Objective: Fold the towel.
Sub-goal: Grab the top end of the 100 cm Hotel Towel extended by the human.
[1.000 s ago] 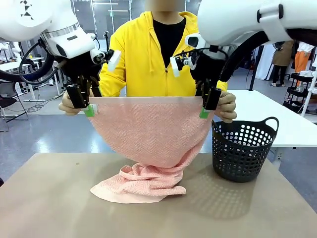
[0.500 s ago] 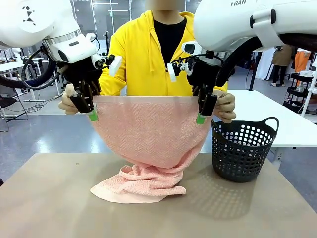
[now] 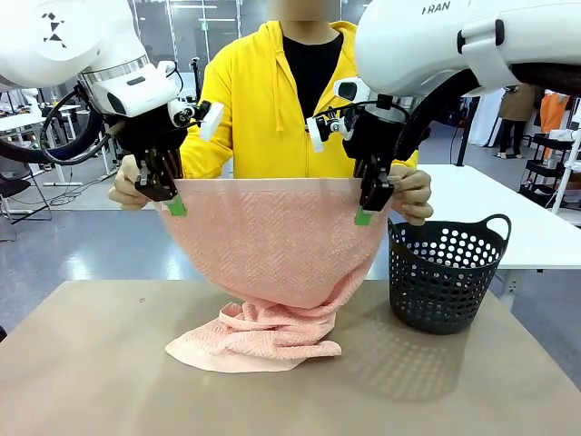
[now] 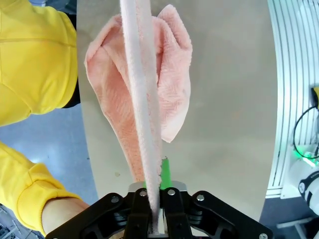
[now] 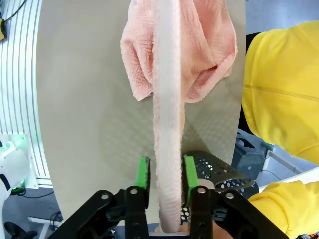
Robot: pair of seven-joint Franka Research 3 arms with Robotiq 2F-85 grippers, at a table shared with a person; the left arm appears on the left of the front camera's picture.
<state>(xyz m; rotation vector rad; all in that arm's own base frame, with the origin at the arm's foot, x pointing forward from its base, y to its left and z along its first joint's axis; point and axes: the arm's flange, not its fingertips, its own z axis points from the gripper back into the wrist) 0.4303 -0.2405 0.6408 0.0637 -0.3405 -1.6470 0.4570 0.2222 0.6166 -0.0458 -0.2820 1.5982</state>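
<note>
The towel [image 3: 272, 245] is showing salmon pink in a herringbone weave, its hem band [image 3: 263, 183] plain. Right of the towel the basket [image 3: 445, 282] is looking black; beneath it the desk [image 3: 91, 363] is showing tan; behind it the hoodie [image 3: 254, 109] is glowing yellow.

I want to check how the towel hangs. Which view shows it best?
The front view: the towel hangs spread from its top edge, its lower end bunched on the table. Both wrist views look down along that edge, so it appears edge-on above the bunched end.
</note>
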